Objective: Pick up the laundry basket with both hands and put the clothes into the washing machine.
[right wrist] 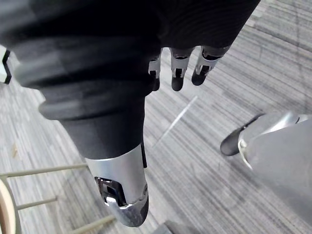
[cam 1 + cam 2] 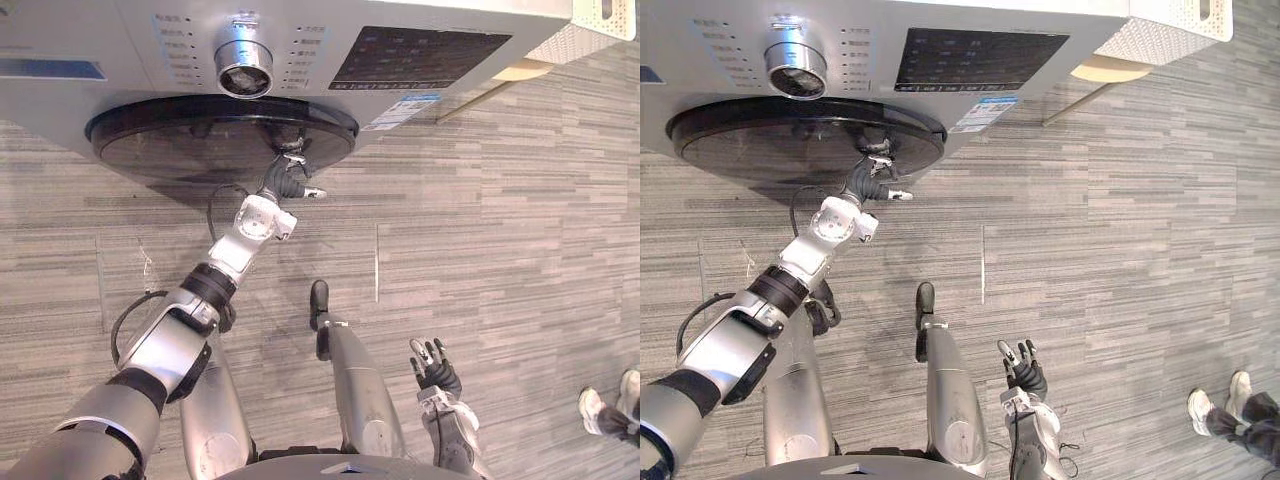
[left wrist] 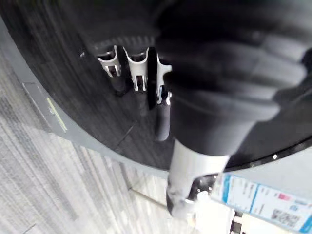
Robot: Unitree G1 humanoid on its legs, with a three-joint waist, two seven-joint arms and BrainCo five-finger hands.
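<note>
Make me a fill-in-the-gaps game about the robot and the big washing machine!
1. The left hand has its fingertips at the washing machine's round dark ____.
2. The right hand hangs low over the striped floor, fingers straight, holding ____.
3. Far to the robot's right, a person's white ____ stand on the floor.

Missing words: door; nothing; shoes.
</note>
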